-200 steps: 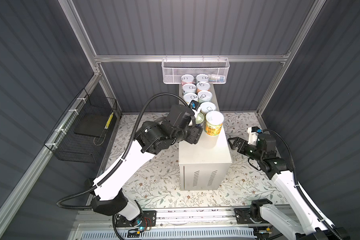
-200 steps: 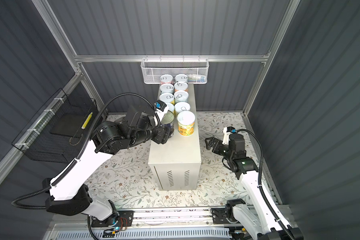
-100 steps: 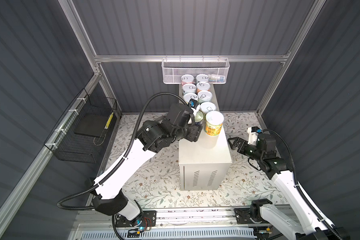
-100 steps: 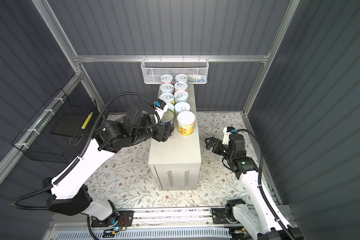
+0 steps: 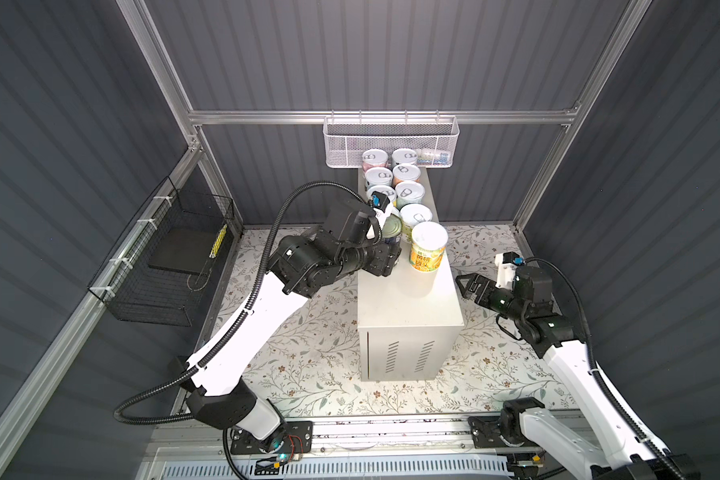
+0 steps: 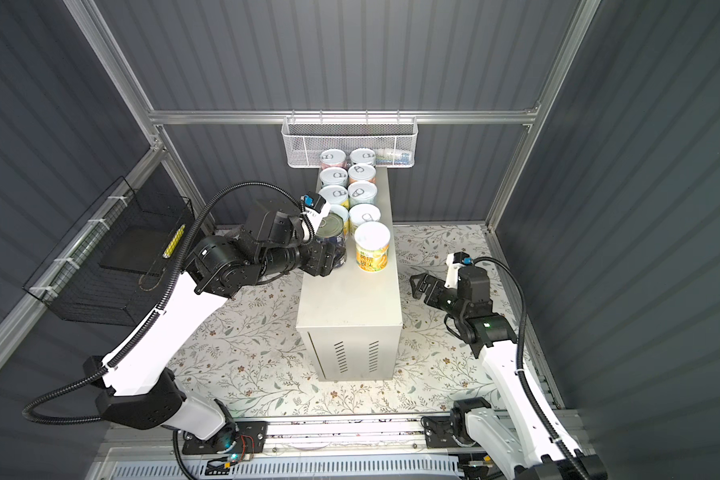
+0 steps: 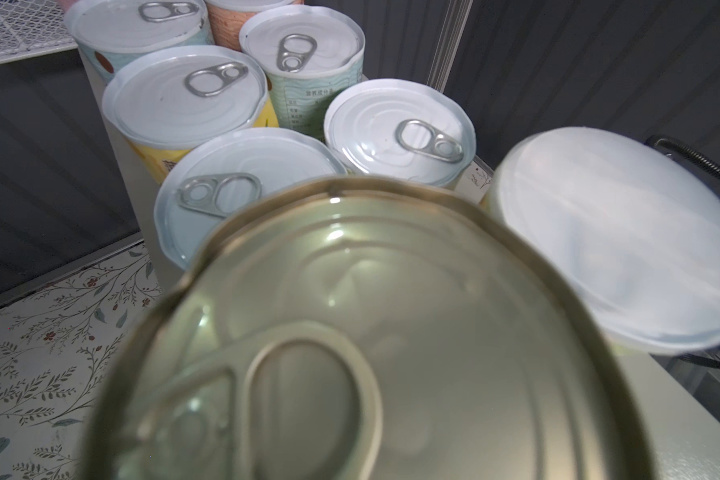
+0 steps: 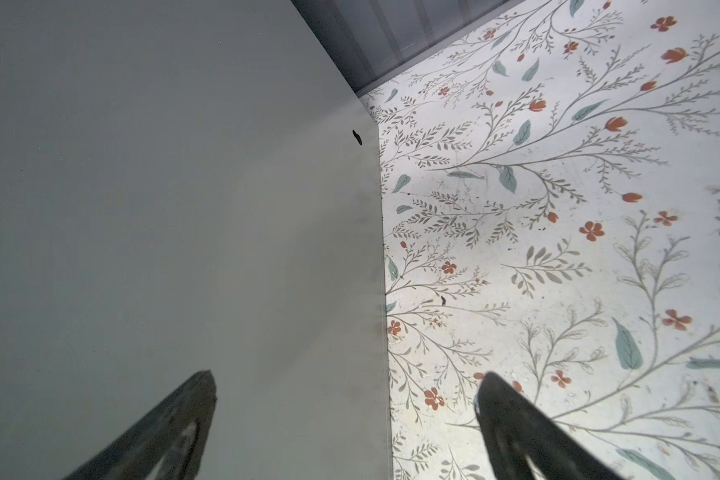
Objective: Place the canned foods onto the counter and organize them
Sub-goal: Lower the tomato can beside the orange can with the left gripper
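Note:
The cream-white counter (image 5: pixel 408 303) (image 6: pixel 350 299) carries two rows of small silver-lidded cans (image 5: pixel 405 173) (image 6: pixel 362 174) (image 7: pixel 184 99) along its far half. A yellow-labelled can (image 5: pixel 428 247) (image 6: pixel 372 247) (image 7: pixel 616 241) stands at the front of the right row. My left gripper (image 5: pixel 387 254) (image 6: pixel 332 258) is shut on the taller dark-blue tomato can (image 5: pixel 391 229) (image 6: pixel 331 229), upright beside the yellow can at the counter's left edge. Its gold lid (image 7: pixel 371 332) hides the fingers in the left wrist view. My right gripper (image 5: pixel 468 286) (image 6: pixel 422 286) (image 8: pixel 346 386) hangs open and empty by the counter's right side (image 8: pixel 142 166).
A white mesh basket (image 5: pixel 391 141) hangs on the back wall just above the far cans. A black wire basket (image 5: pixel 163 257) hangs on the left wall. The floor has a floral mat (image 5: pixel 308 353). The counter's near half is bare.
My left gripper has carried the tomato can slightly toward the back, closer to the left row of cans. The right arm has stayed still.

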### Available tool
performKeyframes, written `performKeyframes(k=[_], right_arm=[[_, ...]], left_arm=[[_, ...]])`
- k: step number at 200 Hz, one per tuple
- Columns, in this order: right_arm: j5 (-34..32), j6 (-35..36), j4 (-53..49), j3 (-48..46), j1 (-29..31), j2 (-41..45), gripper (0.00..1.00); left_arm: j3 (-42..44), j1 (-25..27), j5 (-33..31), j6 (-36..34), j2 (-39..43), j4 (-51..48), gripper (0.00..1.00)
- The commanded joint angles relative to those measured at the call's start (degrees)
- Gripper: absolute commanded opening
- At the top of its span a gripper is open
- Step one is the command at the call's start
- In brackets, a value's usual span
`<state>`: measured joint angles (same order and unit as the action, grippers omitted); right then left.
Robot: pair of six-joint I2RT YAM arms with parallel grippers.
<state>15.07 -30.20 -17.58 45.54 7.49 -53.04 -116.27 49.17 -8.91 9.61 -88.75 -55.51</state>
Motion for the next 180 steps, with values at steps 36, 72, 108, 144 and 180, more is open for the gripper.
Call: performKeyframes(k=[36,72,108,144,180], right_arm=[[0.4,1.1,-0.2,2.1,-0.2,-0.7,0.99],[-0.2,2.7,-3.4,5.2,-0.2,-1.4,0.99],[-1.3,4.6,-8.6,10.2,-0.2,-2.2,0.99],[-2.9,6.2,-13.1,16.8,-0.2,-1.7,0.99],[-3.6,7.5,-16.9,23.1,0.2,-1.2,0.96]], left_arm=[[-2.4,0.0,3.6,0.0,-0.5,2.9,0.34],[-3.6,0.8,5.5,-0.4,0.0,0.7,0.99],[-3.8,2.1,5.1,-0.7,2.3,-2.2,1.00],[-4.4,2.2,6.0,-1.7,5.5,-5.7,1.00],[-5.7,2.2,1.8,-2.9,7.6,-9.7,1.00]])
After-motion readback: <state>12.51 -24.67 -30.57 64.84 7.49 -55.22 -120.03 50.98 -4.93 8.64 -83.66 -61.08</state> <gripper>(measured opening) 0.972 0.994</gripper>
